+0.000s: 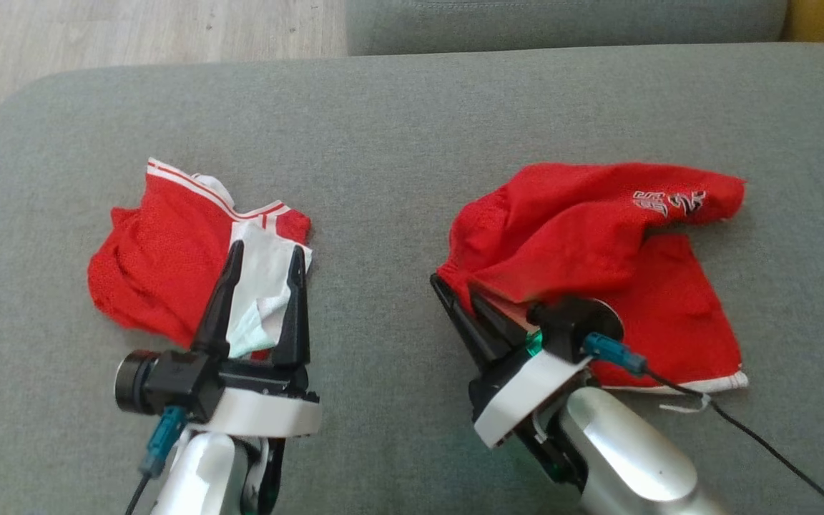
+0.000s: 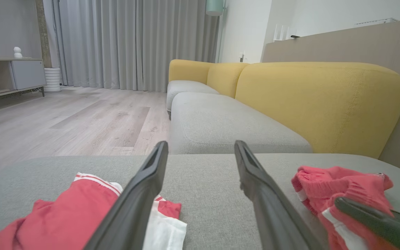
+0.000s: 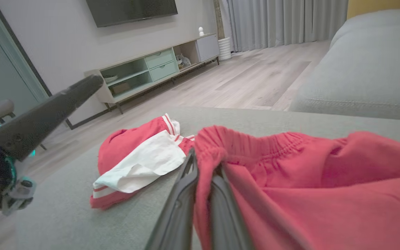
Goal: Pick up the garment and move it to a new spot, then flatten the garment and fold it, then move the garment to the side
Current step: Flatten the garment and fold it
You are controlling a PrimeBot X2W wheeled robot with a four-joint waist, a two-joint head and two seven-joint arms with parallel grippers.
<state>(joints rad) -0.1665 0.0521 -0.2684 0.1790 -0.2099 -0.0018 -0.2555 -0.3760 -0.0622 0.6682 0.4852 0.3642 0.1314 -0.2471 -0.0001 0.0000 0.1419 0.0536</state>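
Though left hand (image 1: 267, 247) wide, empty, right hand (image 1: 453, 286) tight on waistband of garment (image 1: 584, 236).

Fingers spread on left gripper (image 1: 267, 248), pinched together on right gripper (image 1: 453, 286).

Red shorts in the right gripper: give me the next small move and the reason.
Probably lay the waistband edge out a little, then open the right gripper. It is shut on the elastic waistband of the red shorts, whose bulk lies crumpled on the grey sofa cushion, so letting it go there should leave the cloth lying flatter. The left gripper is open above the red and white garment.
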